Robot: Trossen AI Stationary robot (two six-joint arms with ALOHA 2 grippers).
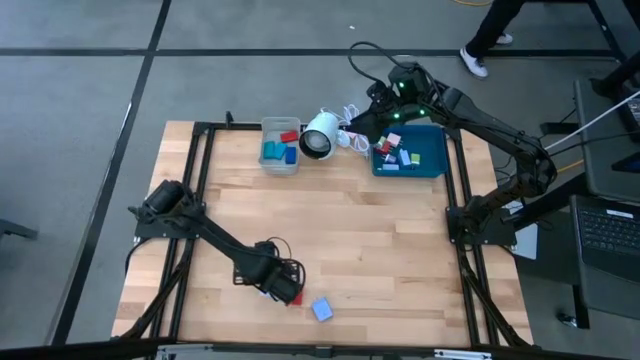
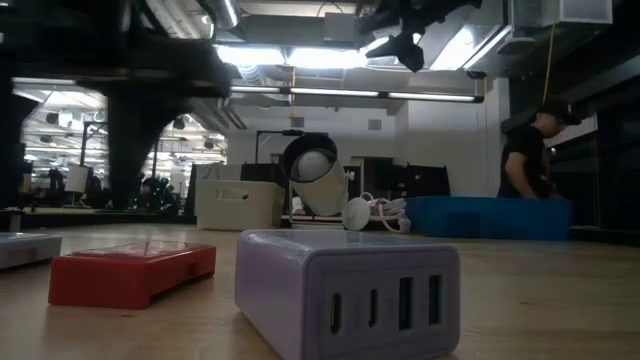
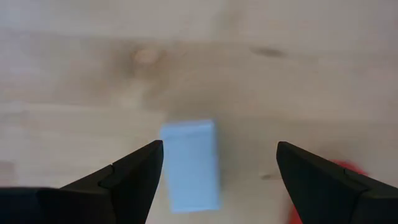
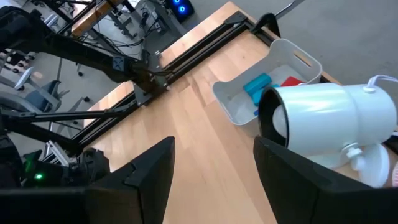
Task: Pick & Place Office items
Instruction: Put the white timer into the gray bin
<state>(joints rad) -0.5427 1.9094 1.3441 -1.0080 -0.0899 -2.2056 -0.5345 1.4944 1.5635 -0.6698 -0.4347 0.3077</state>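
Overhead, I see my left gripper (image 1: pixel 283 289) low beside a light-blue block (image 1: pixel 321 309) and a red block (image 1: pixel 296 298); the right gripper (image 1: pixel 372 118) hovers near the blue tray (image 1: pixel 432 150). Left wrist: fingers spread, block between. Right wrist: fingers apart, holding nothing.

The light wooden table (image 1: pixel 350 240) holds a small grey plastic bin (image 1: pixel 279 146) and a flat blue tray (image 1: pixel 428 157) along its far edge. A round white lamp with a black-rimmed open end lies between them. Near the front edge sit a light-blue block (image 1: pixel 321 310) and a flat red block (image 2: pixel 130 272).
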